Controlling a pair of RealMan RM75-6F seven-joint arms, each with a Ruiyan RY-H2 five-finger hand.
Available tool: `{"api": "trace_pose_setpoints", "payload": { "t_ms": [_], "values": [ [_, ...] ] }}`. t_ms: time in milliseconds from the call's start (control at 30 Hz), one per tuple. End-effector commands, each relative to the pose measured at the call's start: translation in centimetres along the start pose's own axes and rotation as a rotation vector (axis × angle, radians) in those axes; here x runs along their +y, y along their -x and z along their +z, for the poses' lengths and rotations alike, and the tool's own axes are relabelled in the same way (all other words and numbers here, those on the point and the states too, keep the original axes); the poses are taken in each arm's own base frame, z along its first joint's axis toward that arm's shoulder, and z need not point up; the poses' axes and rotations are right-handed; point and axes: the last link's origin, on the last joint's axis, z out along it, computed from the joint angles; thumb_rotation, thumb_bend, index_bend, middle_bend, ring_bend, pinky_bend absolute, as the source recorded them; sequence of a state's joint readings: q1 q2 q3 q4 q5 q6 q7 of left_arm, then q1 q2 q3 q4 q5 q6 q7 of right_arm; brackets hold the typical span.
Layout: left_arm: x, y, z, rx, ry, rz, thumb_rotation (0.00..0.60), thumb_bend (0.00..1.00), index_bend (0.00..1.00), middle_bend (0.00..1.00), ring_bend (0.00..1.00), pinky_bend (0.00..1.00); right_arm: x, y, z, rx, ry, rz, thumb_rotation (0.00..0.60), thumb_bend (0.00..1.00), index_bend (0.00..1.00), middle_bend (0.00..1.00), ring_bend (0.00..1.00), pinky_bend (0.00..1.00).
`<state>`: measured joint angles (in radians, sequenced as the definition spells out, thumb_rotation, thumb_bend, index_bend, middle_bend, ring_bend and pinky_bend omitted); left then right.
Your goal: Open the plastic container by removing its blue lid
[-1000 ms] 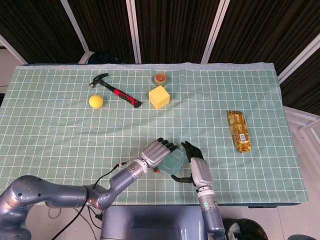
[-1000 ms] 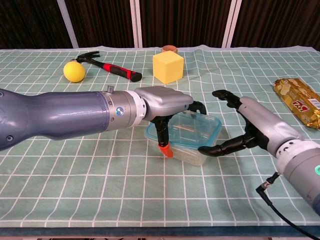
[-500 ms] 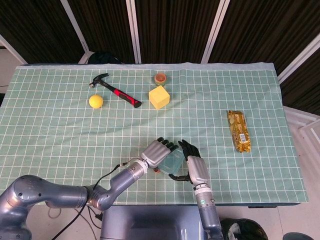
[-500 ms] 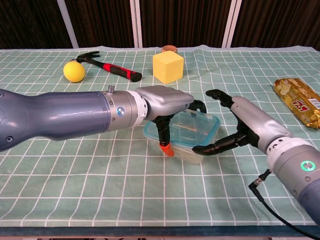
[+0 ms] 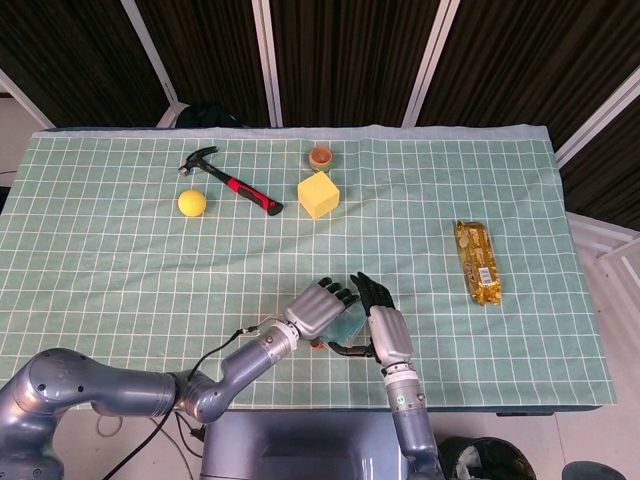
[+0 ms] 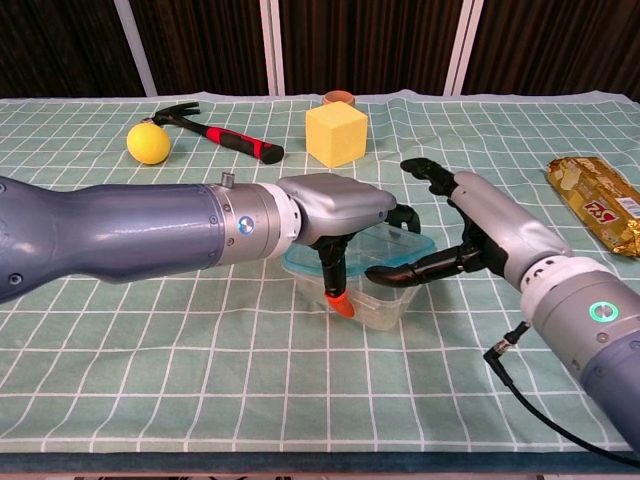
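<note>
The left hand (image 6: 335,208) arches over the plastic container (image 6: 372,288), fingers hooked over its far edge and thumb down its near wall, gripping it against the green checked tablecloth (image 6: 200,340). The right hand (image 6: 470,232) comes in from the other side, fingers spread, its lower fingers (image 6: 405,272) lying along the rim of the blue lid (image 6: 365,266); whether they have hold of it cannot be told. The lid sits on the container, near the table's front edge. In the head view both hands nearly hide it. Farther back lie a yellow cube (image 5: 318,194), a hammer (image 5: 230,181), a yellow ball (image 5: 192,203), a small brown cup (image 5: 320,156), and, to the right, a gold snack packet (image 5: 478,262).
</note>
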<state>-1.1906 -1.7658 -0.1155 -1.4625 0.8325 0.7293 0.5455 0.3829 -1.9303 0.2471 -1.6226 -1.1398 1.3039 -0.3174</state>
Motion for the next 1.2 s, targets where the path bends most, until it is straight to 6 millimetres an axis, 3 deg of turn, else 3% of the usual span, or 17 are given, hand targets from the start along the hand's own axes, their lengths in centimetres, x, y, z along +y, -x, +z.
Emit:
{"api": "trace_pose_setpoints", "payload": {
  "t_ms": [33,267,633,733,933,1200],
  "values": [
    [0.2,0.1,0.0,-0.001,0.000,0.001,0.600,0.07,0.17,0.26,0.28,0.46,0.0,-0.2,0.1,0.004,0.000,0.000,0.600,0.26,0.00,0.00,0.00,0.00],
    [0.3,0.1,0.1,0.001,0.000,-0.003,0.600,0.07,0.16,0.24,0.24,0.43,0.1,-0.4,0.2,0.006,0.006,-0.003,0.600,0.26,0.00,0.00,0.00,0.00],
    [0.1,-0.1,0.1,-0.007,-0.010,-0.047,0.600,0.07,0.13,0.20,0.20,0.39,2.0,-0.3,-0.1,0.003,0.024,-0.049,0.600,0.25,0.01,0.00,0.00,0.00],
    [0.1,-0.1,0.1,-0.010,-0.010,-0.058,0.600,0.07,0.13,0.20,0.20,0.39,2.3,-0.2,-0.1,0.005,0.021,-0.055,0.600,0.25,0.08,0.00,0.00,0.00],
    [0.0,-0.2,0.1,-0.010,-0.007,-0.066,0.600,0.07,0.12,0.19,0.20,0.38,2.4,-0.2,-0.1,0.012,0.001,-0.047,0.600,0.26,0.31,0.00,0.00,0.00],
    [-0.2,-0.9,0.0,0.028,-0.015,-0.060,0.600,0.04,0.05,0.11,0.10,0.28,2.4,-0.3,-0.2,0.016,0.000,-0.036,0.600,0.42,0.52,0.05,0.00,0.00]
  ]
}}
